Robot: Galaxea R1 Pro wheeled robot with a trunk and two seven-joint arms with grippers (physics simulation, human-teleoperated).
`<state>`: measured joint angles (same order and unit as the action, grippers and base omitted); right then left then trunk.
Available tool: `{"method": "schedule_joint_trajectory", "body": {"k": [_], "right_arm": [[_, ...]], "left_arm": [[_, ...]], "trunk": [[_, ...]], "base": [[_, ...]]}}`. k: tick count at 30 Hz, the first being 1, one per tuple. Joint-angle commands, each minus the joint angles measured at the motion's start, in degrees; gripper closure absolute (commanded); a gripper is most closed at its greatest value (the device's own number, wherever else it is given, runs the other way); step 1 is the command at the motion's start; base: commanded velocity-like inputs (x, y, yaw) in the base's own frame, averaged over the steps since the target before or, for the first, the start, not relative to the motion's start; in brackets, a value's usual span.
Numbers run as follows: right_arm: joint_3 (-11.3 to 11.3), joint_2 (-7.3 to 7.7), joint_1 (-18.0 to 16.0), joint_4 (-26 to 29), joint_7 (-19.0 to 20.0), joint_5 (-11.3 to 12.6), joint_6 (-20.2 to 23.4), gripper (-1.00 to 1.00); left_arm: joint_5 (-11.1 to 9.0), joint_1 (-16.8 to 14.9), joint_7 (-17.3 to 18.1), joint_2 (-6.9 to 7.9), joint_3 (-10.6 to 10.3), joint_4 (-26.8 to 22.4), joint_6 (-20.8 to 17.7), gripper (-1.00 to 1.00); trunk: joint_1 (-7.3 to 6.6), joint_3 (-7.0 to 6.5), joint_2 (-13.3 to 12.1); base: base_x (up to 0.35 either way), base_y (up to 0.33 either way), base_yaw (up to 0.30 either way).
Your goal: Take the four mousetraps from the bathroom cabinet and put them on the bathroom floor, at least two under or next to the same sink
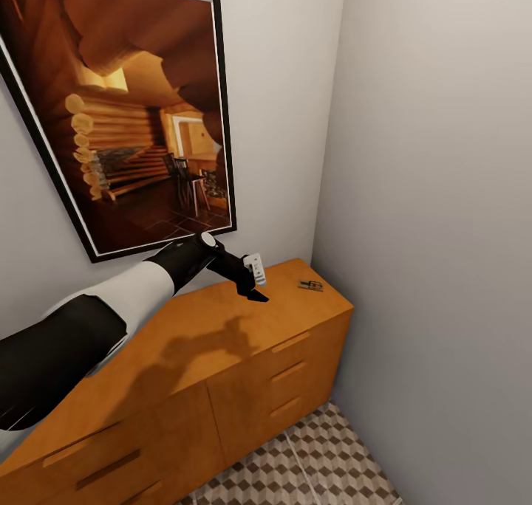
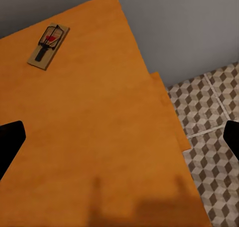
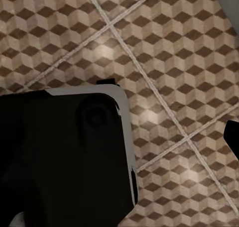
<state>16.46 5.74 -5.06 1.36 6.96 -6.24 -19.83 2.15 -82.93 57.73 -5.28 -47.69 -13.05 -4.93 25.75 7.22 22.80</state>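
Looks like a home bathroom corner tbh: cube-pattern tiled floor (image 1: pixel 325 461), orange-wood cabinet (image 1: pixel 222 357) w/ drawers, big framed log-cabin picture (image 1: pixel 125 106) on plain grey walls.

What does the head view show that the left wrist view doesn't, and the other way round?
Head view alone: the framed picture on the wall, the left arm reaching over the cabinet, and the drawer fronts. Left wrist view alone: the mousetrap's red bait spot and the two dark fingertips set wide apart. Both share the mousetrap on the cabinet top near the corner, and the cube-patterned floor.
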Motion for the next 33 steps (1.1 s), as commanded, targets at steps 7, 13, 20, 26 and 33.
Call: {"method": "schedule_joint_trajectory", "body": {"k": [7,13,20,26,33], "right_arm": [[0.64,-0.02,-0.04,-0.11,0.16,-0.62,0.03,-1.00],[0.60,-0.03,-0.05,-0.13,0.16,-0.62,0.05,-1.00],[0.59,-0.03,-0.05,-0.13,0.16,-0.63,0.05,-1.00],[0.59,-0.03,-0.04,-0.13,0.23,-0.69,-0.02,-1.00],[0.52,-0.03,-0.04,-0.12,0.25,-0.76,-0.07,-1.00]], "left_arm": [[0.22,0.32,0.08,-0.07,0.17,-0.05,-0.56,-1.00],[0.22,0.53,0.02,-0.13,0.14,-0.05,-0.60,-1.00],[0.22,0.57,0.01,-0.24,0.14,-0.05,-0.55,-1.00],[0.22,0.63,0.20,-0.26,0.12,-0.05,-0.52,-1.00],[0.22,1.20,0.07,-0.31,0.10,-0.05,-0.46,-1.00]], "trunk": [[0.03,0.12,0.12],[0.03,0.12,0.12],[0.03,0.12,0.12],[0.03,0.12,0.12],[0.03,0.12,0.12]], "base": [[0.092,0.000,0.000],[0.271,-0.023,0.000],[0.288,-0.096,0.000],[0.137,-0.033,0.000],[0.018,-0.003,0.000]]}}
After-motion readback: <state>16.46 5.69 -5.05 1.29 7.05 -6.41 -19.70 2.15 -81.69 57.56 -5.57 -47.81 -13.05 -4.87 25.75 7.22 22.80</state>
